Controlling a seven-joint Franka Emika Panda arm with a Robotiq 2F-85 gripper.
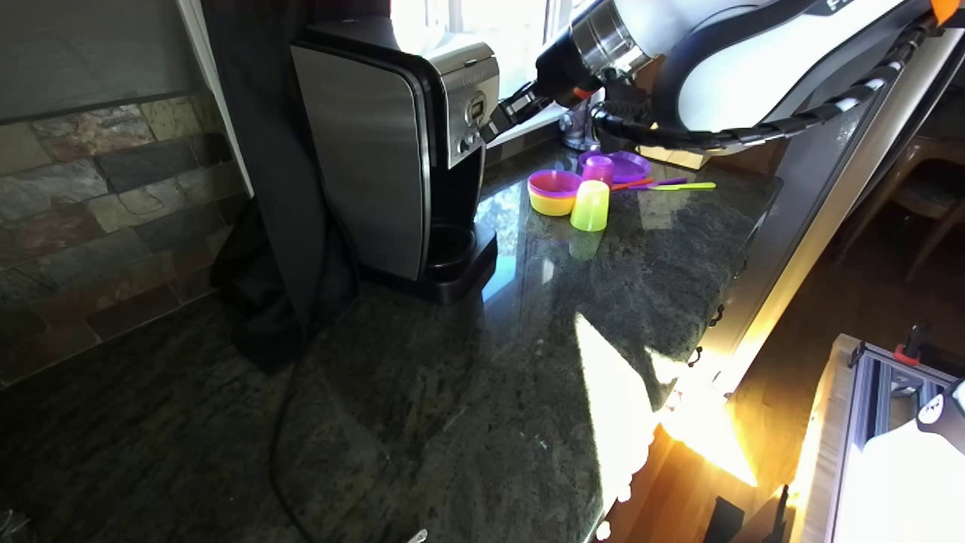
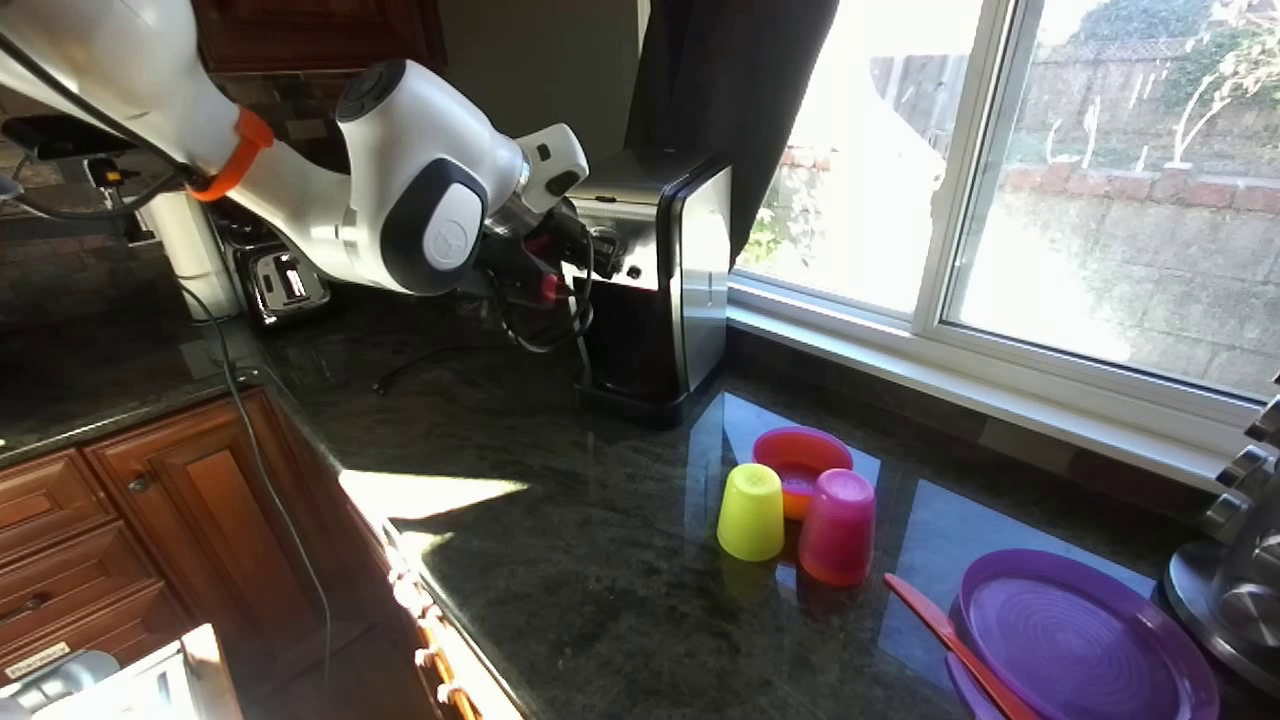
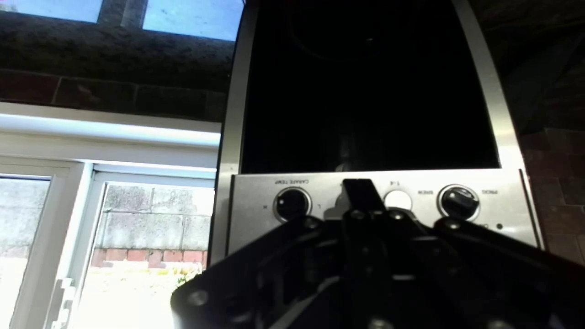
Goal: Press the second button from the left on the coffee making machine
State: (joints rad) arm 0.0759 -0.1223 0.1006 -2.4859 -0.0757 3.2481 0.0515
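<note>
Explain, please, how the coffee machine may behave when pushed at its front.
The coffee machine is probably heavy: large and boxy. Its front panel sits high, so hard pushing might rock it. The glossy countertop could allow sliding.

One coffee machine (image 1: 384, 162) and one gripper (image 3: 361, 188). In the wrist view the machine bears two dials (image 3: 292, 204), at the gripper's nine and three o'clock, and at least two buttons (image 3: 398, 199) between. From the machine in an exterior view: two cups (image 2: 750, 512) and nested bowls (image 2: 800, 450), number unclear, at five o'clock; at least two plates (image 2: 1090, 620) at four. Three utensils (image 1: 701, 185) at three o'clock in an exterior view.
</note>
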